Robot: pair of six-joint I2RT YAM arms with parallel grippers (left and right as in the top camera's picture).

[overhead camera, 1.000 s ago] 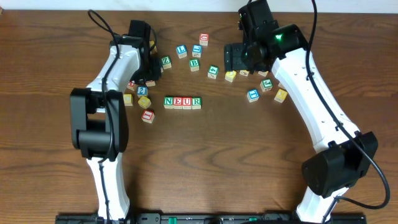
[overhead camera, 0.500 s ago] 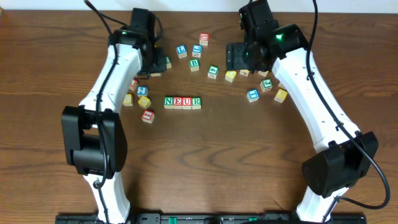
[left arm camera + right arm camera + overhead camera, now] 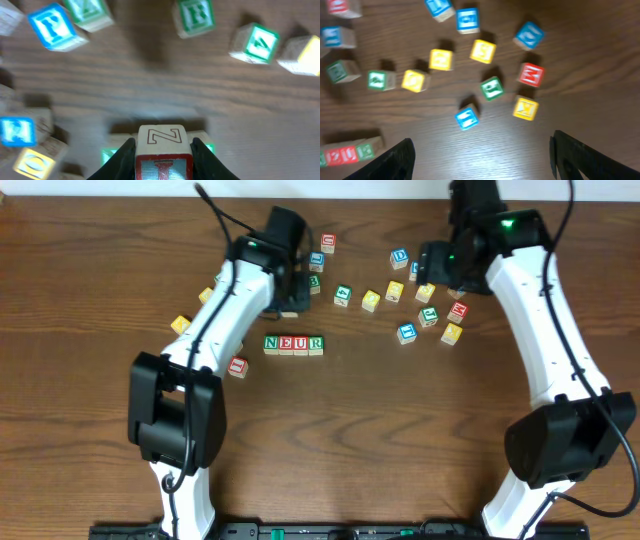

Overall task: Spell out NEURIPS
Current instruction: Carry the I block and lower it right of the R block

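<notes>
Right gripper point(image 3: 484, 159) hangs wide open and empty over loose cubes point(image 3: 441, 59). The NEUR row point(image 3: 293, 344) lies just base-side of the left gripper point(image 3: 162, 156), whose fingers are clamped on the I cube point(image 3: 160, 140) — red I on its near face. It is light, rigid wood with smooth flat faces: pinch it square on opposite sides, mid-height, or it may twist. Since a second ago the left arm point(image 3: 225, 305) has swung from the left scatter to the middle — the right arm point(image 3: 540, 310) has pulled outward.
</notes>
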